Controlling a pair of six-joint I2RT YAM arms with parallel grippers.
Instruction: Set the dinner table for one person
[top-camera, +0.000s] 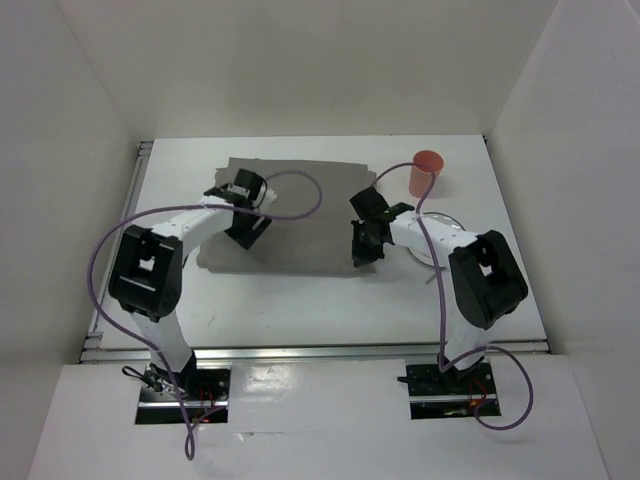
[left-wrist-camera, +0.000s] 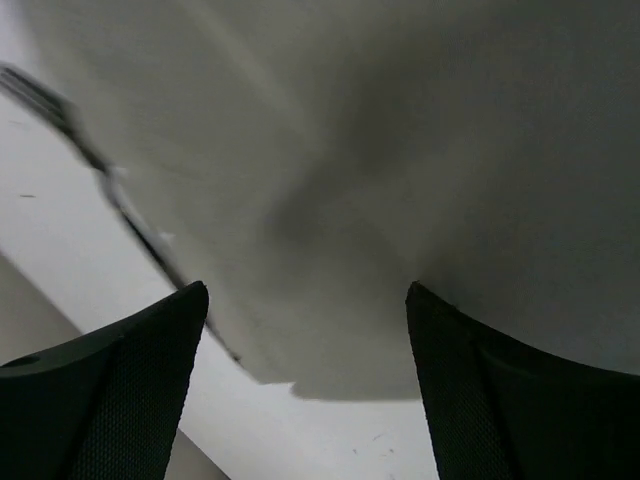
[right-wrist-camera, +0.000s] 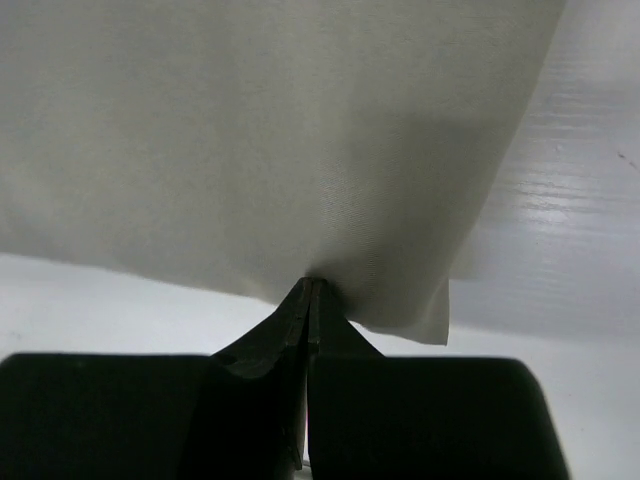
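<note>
Two-fingered right hand (right-wrist-camera: 310, 287) pinches mat (right-wrist-camera: 250, 130) edge, dinner table (right-wrist-camera: 570, 220) just beneath.

I see a grey cloth mat (top-camera: 300, 215) spread flat, an orange cup (top-camera: 428, 172) upright off its far right corner. My left wrist view shows a blurred fork (left-wrist-camera: 55, 108) along the mat's edge.
</note>
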